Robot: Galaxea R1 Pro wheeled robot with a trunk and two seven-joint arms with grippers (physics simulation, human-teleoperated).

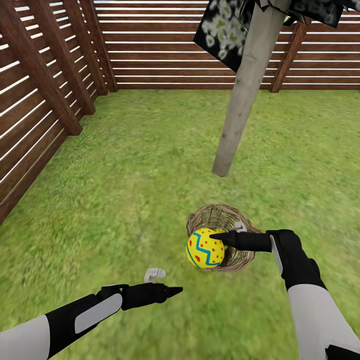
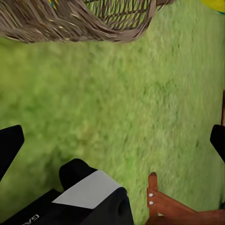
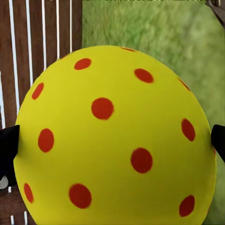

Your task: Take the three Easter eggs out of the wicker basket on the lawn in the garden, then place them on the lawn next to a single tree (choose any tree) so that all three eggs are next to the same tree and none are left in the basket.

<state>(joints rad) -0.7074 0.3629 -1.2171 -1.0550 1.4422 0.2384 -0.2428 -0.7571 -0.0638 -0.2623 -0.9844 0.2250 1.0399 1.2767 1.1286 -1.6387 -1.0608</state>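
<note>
Brown slatted fence [image 1: 35, 95] was noted along the left of the head view and across the back, with lawn [image 1: 130, 190] filling the ground. Left gripper [image 1: 170, 291] was held low over bare grass, fingers parted with nothing between them; in the left wrist view its fingertips [image 2: 9, 145] stood wide apart above grass. A small white object [image 1: 154, 274] was seen just beyond it, identity not determinable. Further right, one Easter egg [image 1: 205, 248], yellow with red dots and a blue zigzag, was gripped by the right gripper [image 1: 220, 236] at the near rim of the wicker basket [image 1: 212, 216]; in the right wrist view the egg [image 3: 117, 140] sat between both fingertips. The pale tree trunk [image 1: 240, 100] met the grass just behind the basket.

Progress, judged: this egg was lifted but not yet set down. No egg was seen lying on the grass by the tree. Basket contents could not be fully checked, so the remaining count was left open
</note>
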